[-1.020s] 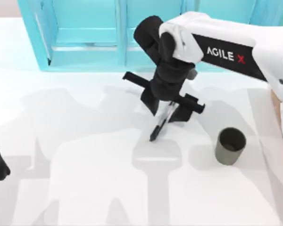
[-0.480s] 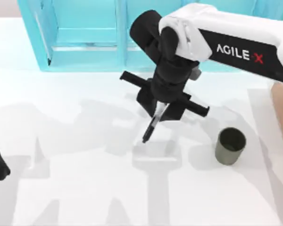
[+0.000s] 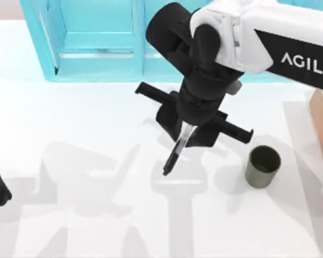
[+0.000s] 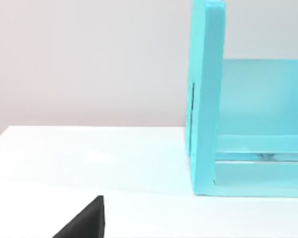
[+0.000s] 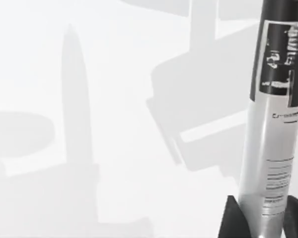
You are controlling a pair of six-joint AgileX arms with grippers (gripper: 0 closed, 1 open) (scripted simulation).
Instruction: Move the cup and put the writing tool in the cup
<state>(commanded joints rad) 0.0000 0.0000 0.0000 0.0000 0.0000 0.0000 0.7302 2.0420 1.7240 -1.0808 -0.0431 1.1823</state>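
Right claw (image 3: 185, 130) grips marker (image 3: 175, 154), print unreadable.

The right arm (image 3: 269, 32) has white shells, black wrist, black band lettered AGILE

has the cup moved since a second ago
No. The cup stands at the same spot near the table's right side, same gap to the blue cabinet. The right gripper holds the marker.
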